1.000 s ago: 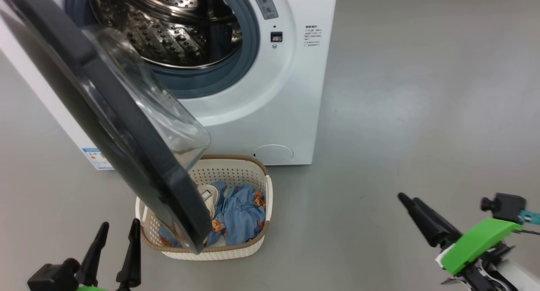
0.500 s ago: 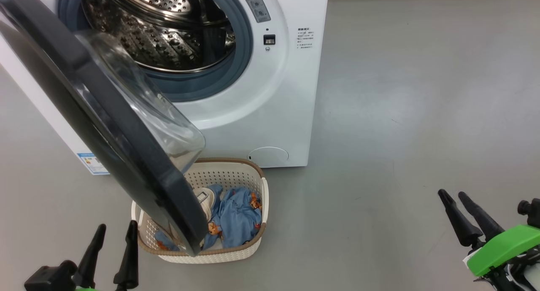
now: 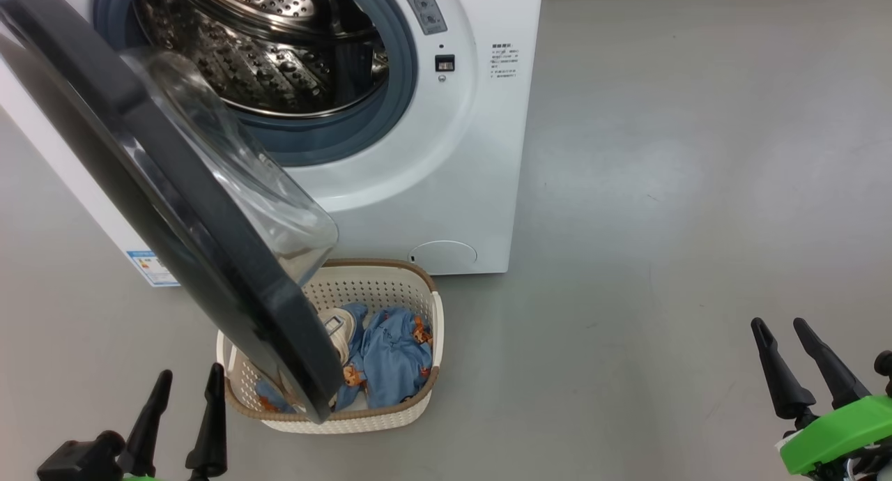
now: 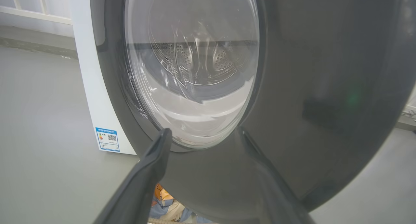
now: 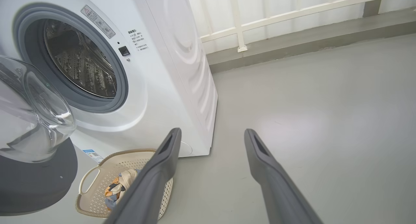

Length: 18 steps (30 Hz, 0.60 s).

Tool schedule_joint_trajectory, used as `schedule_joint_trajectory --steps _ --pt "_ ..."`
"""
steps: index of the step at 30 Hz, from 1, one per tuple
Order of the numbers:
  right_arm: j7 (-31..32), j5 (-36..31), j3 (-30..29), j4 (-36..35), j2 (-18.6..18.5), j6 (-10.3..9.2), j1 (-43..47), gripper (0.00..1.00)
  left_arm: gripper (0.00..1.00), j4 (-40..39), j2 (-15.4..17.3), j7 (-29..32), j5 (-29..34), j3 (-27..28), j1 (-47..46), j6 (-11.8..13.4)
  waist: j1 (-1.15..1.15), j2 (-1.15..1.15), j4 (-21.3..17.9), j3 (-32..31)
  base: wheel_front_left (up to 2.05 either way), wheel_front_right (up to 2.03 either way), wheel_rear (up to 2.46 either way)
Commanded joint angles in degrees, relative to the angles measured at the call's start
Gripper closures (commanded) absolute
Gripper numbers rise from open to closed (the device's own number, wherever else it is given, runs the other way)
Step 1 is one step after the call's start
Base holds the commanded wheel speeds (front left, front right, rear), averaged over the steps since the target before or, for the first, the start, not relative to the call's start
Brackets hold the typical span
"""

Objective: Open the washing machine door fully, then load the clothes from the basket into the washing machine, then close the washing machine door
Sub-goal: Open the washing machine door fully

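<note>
The washing machine [image 3: 446, 188] stands at the far left of the grey floor [image 3: 697, 153], with its steel drum [image 3: 279, 56] and grey-blue gasket [image 3: 327, 143] exposed. Its door [image 3: 188, 223] is swung out toward the near left and stands at a slant, not folded flat against the front. The door's clear glass bowl [image 3: 265, 188] bulges to the right, toward the drum opening. A blue sticker [image 3: 148, 266] sits low on the machine near its left corner, and a round white flap [image 3: 444, 253] sits low on its front.

The basket [image 3: 376, 282] rests on the floor just in front of the machine, below the flap. The clothes [image 3: 394, 352] lie inside it: light blue fabric with orange prints, and a cream piece to the left. In the head view the door's lower rim covers the left part of the basket. It probably hangs free of the basket, but from these angles I cannot be sure.

The left gripper [image 3: 191, 369] is at the near left, just left of the basket, with its two fingers spread apart and nothing between them. Its wrist camera faces the door's dark outer face close up, and a scrap of the clothes shows below the rim. The right gripper [image 3: 779, 322] is at the near right over bare floor, well apart from the basket and the machine. Its fingers are likewise spread and empty. In its wrist view a white railing [image 5: 292, 13] runs along the far wall.
</note>
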Motion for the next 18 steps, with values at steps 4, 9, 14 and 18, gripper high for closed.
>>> schedule_joint_trajectory --steps 4,9,14,18 --pt "-0.7 -3.8 -1.7 -2.5 0.1 0.17 1.5 0.00 0.00 -1.7 0.9 -0.4 0.9 2.1 -0.8 -0.1 0.00 0.00 0.0 0.0 0.00 0.00 0.00" --pt "-0.7 -7.2 -3.9 -3.2 1.8 0.17 3.2 0.00 0.00 -1.8 0.7 -0.4 1.0 2.2 -0.8 -0.1 0.00 0.00 0.2 0.1 0.00 0.00 0.00" --pt "-0.7 -10.3 -5.5 -2.3 3.2 0.17 4.6 0.00 0.00 -1.7 0.6 -0.4 1.1 2.3 -0.8 -0.1 0.00 0.00 0.3 0.1 0.00 0.00 0.00" --pt "-0.7 -12.9 -6.2 -1.2 3.9 0.17 5.1 0.00 0.00 -1.7 0.6 -0.4 1.1 2.5 -0.8 -0.1 0.00 0.00 0.3 0.1 0.00 0.00 0.00"
